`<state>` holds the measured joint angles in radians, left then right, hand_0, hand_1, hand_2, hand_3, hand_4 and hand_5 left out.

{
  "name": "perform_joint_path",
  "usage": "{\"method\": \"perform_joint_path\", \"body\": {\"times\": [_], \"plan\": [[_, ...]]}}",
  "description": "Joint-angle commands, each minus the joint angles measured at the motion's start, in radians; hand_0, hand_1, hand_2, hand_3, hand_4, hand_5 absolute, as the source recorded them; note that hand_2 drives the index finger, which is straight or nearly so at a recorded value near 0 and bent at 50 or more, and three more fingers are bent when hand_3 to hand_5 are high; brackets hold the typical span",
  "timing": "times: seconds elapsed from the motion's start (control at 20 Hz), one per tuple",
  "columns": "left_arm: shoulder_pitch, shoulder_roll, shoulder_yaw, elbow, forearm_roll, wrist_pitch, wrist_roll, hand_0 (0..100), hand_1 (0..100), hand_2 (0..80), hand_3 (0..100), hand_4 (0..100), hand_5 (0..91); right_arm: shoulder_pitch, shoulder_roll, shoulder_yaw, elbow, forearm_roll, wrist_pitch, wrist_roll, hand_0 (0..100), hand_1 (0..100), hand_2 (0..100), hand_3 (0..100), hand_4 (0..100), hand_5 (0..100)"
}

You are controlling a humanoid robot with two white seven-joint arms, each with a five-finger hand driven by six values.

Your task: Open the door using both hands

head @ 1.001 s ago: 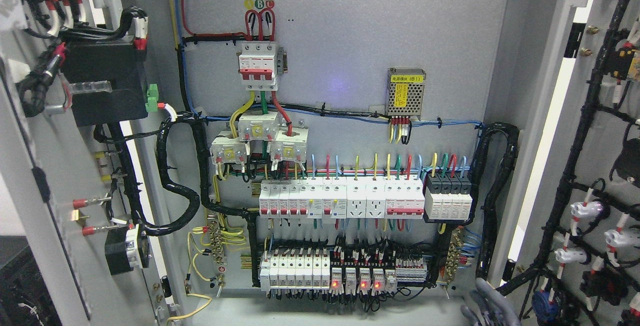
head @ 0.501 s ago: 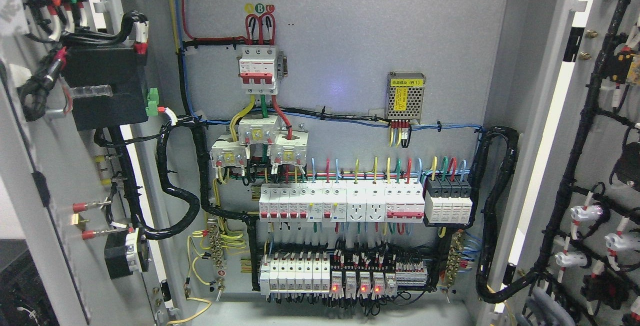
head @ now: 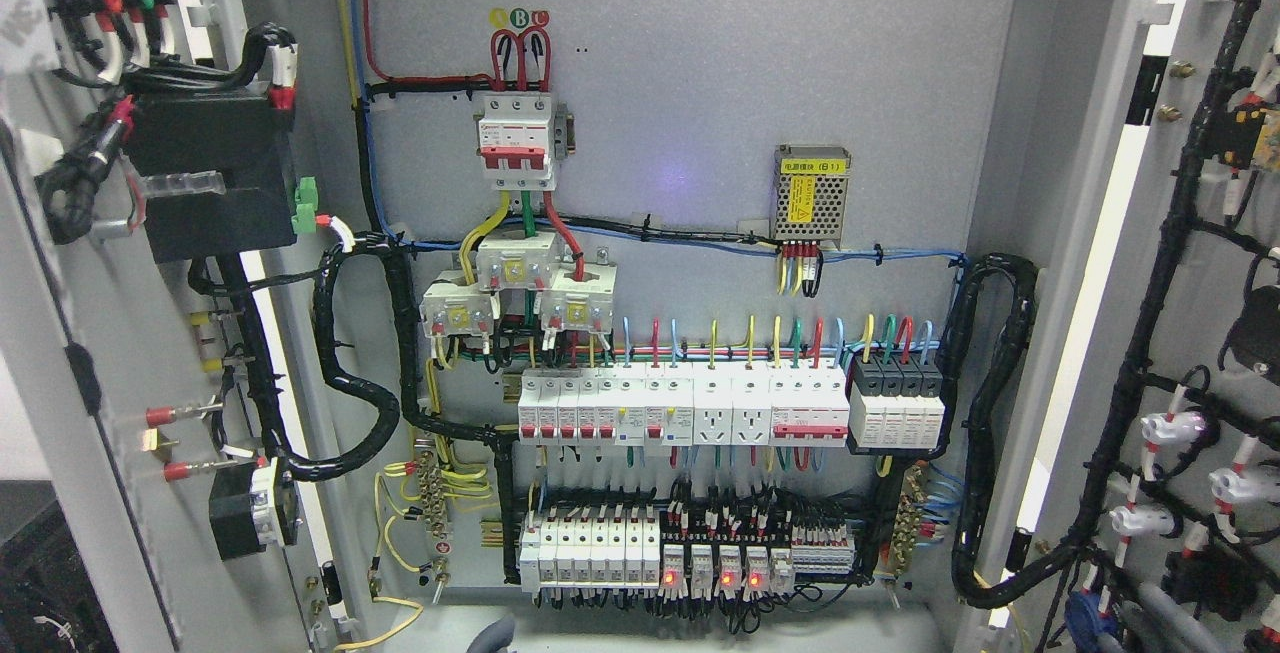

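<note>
Doors: both stand swung wide; the left door (head: 70, 333) fills the left edge, the right door (head: 1200, 233) the right edge, each with its wired inner face showing.
Cabinet: the grey back panel (head: 700, 63) lies open between the two doors, with a breaker, wires and a power supply in its upper part.
Hand at bottom middle: a grey rounded tip (head: 493, 636) pokes up at the lower edge, just below the bottom row of breakers (head: 590, 545); cannot tell whose arm it belongs to or how the fingers sit.
Hand at bottom right: grey fingers (head: 1150, 623) show at the lower edge against the right door, under its black cable bundle (head: 1150, 313); their pose cannot be told.
Free room: above the middle tip breakers and wires crowd the panel.
</note>
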<state>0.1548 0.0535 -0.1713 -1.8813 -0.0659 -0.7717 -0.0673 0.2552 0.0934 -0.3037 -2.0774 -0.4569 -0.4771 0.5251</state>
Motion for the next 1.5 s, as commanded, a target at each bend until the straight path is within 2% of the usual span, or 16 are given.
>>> {"method": "perform_joint_path", "body": {"times": [0.0, 0.15, 0.35, 0.7, 0.85, 1.0, 1.15, 1.45], "plan": [[-0.005, -0.006, 0.168, -0.061, 0.029, -0.531, 0.000, 0, 0, 0.0, 0, 0, 0.0, -0.004, -0.004, -0.066, 0.005, -0.095, 0.014, 0.070, 0, 0, 0, 0, 0, 0], [0.008, -0.001, 0.228, -0.059, 0.067, -0.541, -0.002, 0, 0, 0.0, 0, 0, 0.0, -0.005, -0.006, -0.069, 0.020, -0.097, 0.015, 0.079, 0, 0, 0, 0, 0, 0], [0.022, 0.018, 0.326, -0.059, 0.132, -0.575, -0.003, 0, 0, 0.0, 0, 0, 0.0, -0.013, -0.008, -0.109, 0.042, -0.098, 0.017, 0.081, 0, 0, 0, 0, 0, 0], [0.032, 0.170, 0.508, -0.019, 0.337, -0.574, -0.003, 0, 0, 0.0, 0, 0, 0.0, -0.011, 0.000, -0.156, 0.042, -0.100, 0.015, 0.079, 0, 0, 0, 0, 0, 0], [0.034, 0.222, 0.604, 0.034, 0.412, -0.574, -0.003, 0, 0, 0.0, 0, 0, 0.0, -0.011, 0.003, -0.198, 0.043, -0.123, 0.015, 0.078, 0, 0, 0, 0, 0, 0], [0.019, 0.282, 0.659, 0.121, 0.471, -0.574, -0.005, 0, 0, 0.0, 0, 0, 0.0, -0.010, 0.003, -0.221, 0.045, -0.184, 0.015, 0.076, 0, 0, 0, 0, 0, 0], [-0.050, 0.334, 0.670, 0.275, 0.489, -0.569, -0.006, 0, 0, 0.0, 0, 0, 0.0, -0.010, 0.003, -0.255, 0.057, -0.195, 0.015, 0.076, 0, 0, 0, 0, 0, 0], [-0.175, 0.465, 0.656, 0.583, 0.489, -0.567, -0.006, 0, 0, 0.0, 0, 0, 0.0, -0.004, 0.006, -0.258, 0.062, -0.197, 0.015, 0.076, 0, 0, 0, 0, 0, 0]]}}
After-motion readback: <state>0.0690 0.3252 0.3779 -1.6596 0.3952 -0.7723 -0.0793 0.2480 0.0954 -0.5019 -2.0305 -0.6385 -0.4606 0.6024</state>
